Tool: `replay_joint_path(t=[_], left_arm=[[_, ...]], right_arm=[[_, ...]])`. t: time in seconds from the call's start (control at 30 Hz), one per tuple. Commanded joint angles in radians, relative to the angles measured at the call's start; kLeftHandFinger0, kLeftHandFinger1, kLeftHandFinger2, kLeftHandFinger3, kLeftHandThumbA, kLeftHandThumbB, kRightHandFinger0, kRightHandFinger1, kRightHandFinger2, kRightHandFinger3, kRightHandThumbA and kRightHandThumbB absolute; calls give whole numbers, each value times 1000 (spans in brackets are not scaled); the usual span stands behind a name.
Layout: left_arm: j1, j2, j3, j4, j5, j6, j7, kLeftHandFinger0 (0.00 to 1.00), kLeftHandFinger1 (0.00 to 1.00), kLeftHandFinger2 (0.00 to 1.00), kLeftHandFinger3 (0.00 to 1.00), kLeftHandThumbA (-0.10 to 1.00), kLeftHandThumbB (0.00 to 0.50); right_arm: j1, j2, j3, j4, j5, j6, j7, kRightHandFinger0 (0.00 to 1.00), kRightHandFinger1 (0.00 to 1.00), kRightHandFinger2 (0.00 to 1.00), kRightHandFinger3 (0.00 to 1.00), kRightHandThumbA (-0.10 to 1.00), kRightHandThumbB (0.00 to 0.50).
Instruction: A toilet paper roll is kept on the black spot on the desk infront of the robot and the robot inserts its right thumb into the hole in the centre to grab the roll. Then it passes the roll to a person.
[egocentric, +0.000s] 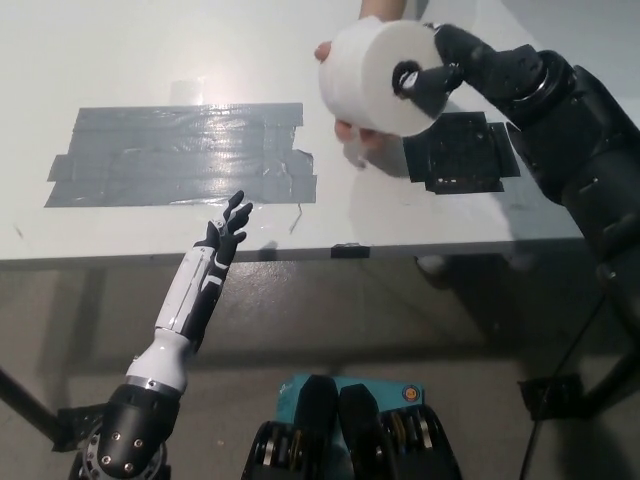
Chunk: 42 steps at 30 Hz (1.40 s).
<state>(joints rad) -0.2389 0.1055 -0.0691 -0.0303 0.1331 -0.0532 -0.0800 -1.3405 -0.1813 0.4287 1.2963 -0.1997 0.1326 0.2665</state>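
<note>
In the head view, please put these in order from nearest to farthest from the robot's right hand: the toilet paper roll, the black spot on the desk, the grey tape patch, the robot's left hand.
1. Toilet paper roll: held on the right hand itself.
2. Black spot: on the desk just below that hand.
3. Grey tape patch: farther left on the desk.
4. Left hand: hovering open above the desk's near edge, lower left; close to the tape patch, but slightly farther.
</note>
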Motion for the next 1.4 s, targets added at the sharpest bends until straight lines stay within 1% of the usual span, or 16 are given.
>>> replay_joint_path(t=[0.0,0.07,0.17,0.2,0.3,0.4,0.53,0.6,0.67,0.73,0.83,0.87,0.97,1.07,1.17,1.37], left_arm=[[-32,6,-3,-23,10,-4,0,1000,1000,1000,1000,1000,82],[-32,5,-3,-23,8,-1,-1,1000,1000,1000,1000,1000,85],[-31,5,-3,-23,7,-4,-1,1000,1000,1000,1000,1000,82],[-30,5,-4,-23,7,-6,-1,1000,1000,1000,1000,1000,80],[-36,3,-3,-18,6,-5,0,1000,1000,1000,1000,1000,76],[-36,3,-5,-17,7,-7,-1,1000,1000,1000,1000,1000,75],[-35,1,-6,-23,8,1,-2,1000,1000,1000,1000,1000,77],[-35,1,-5,-20,4,-3,-2,1000,1000,1000,1000,1000,70],[-35,1,-5,-17,0,-9,-3,1000,1000,1000,1000,1000,67],[-35,3,-6,-17,2,-8,-4,1000,1000,1000,1000,1000,68],[-34,4,-7,-18,2,-9,-5,1000,1000,1000,1000,1000,68],[-33,2,-9,-17,3,-10,-4,1000,1000,1000,1000,1000,70],[-33,-1,-10,-14,6,-11,-1,1000,1000,1000,1000,1000,74],[-30,-1,-12,-20,8,-5,0,1000,1000,1000,1000,1000,76],[-25,5,-9,-23,8,-4,-2,1000,1000,1000,1000,1000,73],[5,5,-1,-18,-11,-20,-1,1000,1000,1000,1000,1000,79]], right_arm=[[-118,-15,56,0,-80,47,166,1000,1000,1000,1000,433,407],[-123,-28,69,-10,-91,46,163,1000,1000,1000,1000,553,463],[-130,-47,61,-28,-87,55,167,1000,1000,1000,1000,707,497],[-130,-52,49,-32,-79,56,162,1000,1000,1000,1000,731,500],[-130,-67,5,-52,-60,55,127,1000,1000,1000,1000,786,500],[-121,-78,-34,-79,-48,43,90,1000,1000,1000,1000,785,500],[-112,-109,-27,-181,-109,55,33,1000,1000,1000,1000,923,500],[-108,-120,-64,-219,-85,65,19,1000,1000,1000,1000,832,500],[-102,-128,-112,-263,-64,83,-9,1000,1000,1000,1000,780,500],[-109,-151,-133,-275,-79,37,-41,1000,1000,1000,1000,844,500],[-99,-169,-194,-335,-60,39,-81,1000,1000,1000,1000,896,500],[-92,-176,-218,-354,-52,28,-95,1000,1000,1000,1000,962,500],[-70,-195,-282,-421,-36,5,-133,1000,1000,1000,1000,1000,500],[27,-245,-351,-743,-39,120,-97,1000,1000,1000,1000,1000,500],[202,-290,-402,-1177,-26,250,-19,1000,1000,1000,1000,1000,500],[588,-230,-463,-1764,95,332,13,1000,1000,1000,1000,1000,500]])
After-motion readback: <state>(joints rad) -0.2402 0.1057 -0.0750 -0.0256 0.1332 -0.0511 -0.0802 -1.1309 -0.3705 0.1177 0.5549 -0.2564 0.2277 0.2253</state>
